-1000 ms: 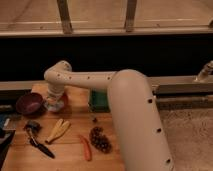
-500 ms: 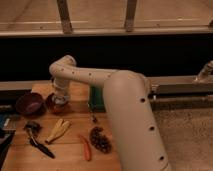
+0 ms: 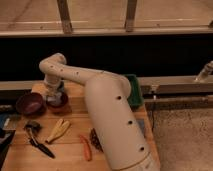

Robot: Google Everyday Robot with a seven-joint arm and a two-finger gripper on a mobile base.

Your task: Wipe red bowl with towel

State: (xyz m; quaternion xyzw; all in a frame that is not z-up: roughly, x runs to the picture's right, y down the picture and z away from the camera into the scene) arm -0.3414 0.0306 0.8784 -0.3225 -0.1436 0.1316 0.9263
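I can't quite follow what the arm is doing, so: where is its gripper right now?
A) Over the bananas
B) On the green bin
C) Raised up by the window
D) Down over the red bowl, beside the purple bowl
D: the gripper sits low over the red bowl, just right of the purple bowl.

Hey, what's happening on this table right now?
A white robot arm reaches across a wooden table, its gripper down over the red bowl at the back left, apparently wiping it. The towel itself is hidden. A purple bowl sits just left; a banana, chili and grapes lie nearer the front.
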